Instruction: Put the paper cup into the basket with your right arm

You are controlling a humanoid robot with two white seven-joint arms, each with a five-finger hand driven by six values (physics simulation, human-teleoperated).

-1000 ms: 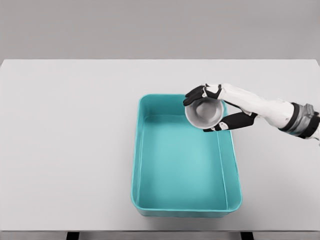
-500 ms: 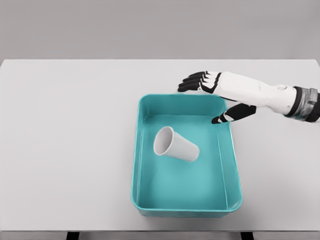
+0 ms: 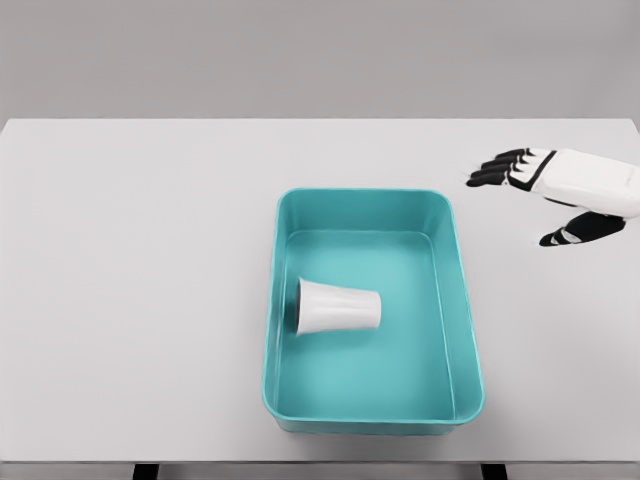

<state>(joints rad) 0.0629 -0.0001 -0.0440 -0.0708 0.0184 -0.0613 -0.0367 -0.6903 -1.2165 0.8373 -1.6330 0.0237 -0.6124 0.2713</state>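
The paper cup (image 3: pixel 338 307) lies on its side inside the basket (image 3: pixel 458 300), a teal rectangular tub standing at the centre of the frame, slightly right of the middle. The cup rests on the basket's floor toward its left wall, with the wide mouth turned to the left and the narrower base pointing right. It is plain white, and no print, logo or label can be read on it. The basket's walls are likewise bare of any writing.

The right hand (image 3: pixel 560 190) shows at the right edge of the frame, in the upper half, over the pale grey table (image 3: pixel 130 300) and well apart from the basket. Its dark fingers (image 3: pixel 495 170) are stretched out and spread toward the left, with the thumb set apart below them, and they hold nothing. The white casing of the hand carries no legible marking.
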